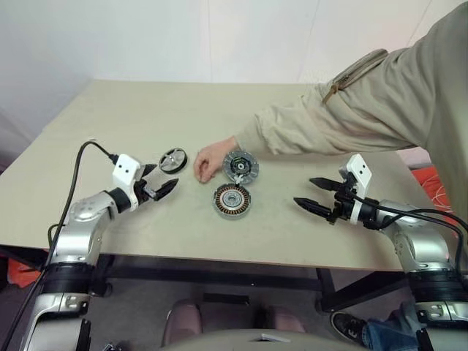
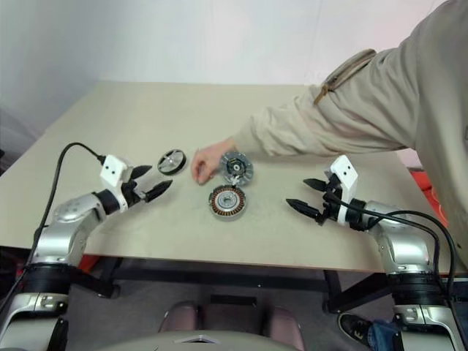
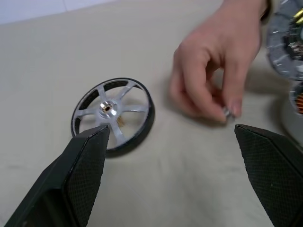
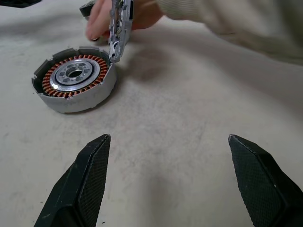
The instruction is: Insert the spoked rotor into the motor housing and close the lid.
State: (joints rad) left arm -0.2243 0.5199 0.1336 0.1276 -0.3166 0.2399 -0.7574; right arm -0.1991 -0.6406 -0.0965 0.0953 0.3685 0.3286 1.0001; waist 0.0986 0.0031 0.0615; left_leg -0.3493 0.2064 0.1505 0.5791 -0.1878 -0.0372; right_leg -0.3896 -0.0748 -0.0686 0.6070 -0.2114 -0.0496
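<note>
Left eye view shows all three parts separate on the table [image 1: 88, 117], so no step of the task is complete: insertion and lid closure both remain. Part count: one spoked rotor [image 1: 173, 159], one motor housing [image 1: 232, 201], one lid [image 1: 240, 167]. Taking the motor housing as the clock centre, the lid sits just beside it at 12 o'clock, and the spoked rotor lies apart at roughly 10 o'clock. In the right wrist view the lid appears tilted on edge against the housing rim rather than seated flat, though this angle does not settle it. The housing cavity is open and unoccupied, with its copper coils exposed. A person's hand [image 1: 207, 161] reaches in between rotor and lid, fingertips [image 3: 232, 106] pinching a small silver item too small to identify. The left gripper [image 1: 161, 186] hovers near the rotor, jaws apart and holding nothing. The right gripper [image 1: 316, 196] sits at about 3 o'clock, well apart from the housing, jaws likewise spread wide and empty. Judgement: the robot should wait for the hand to clear before approaching the rotor.
</note>
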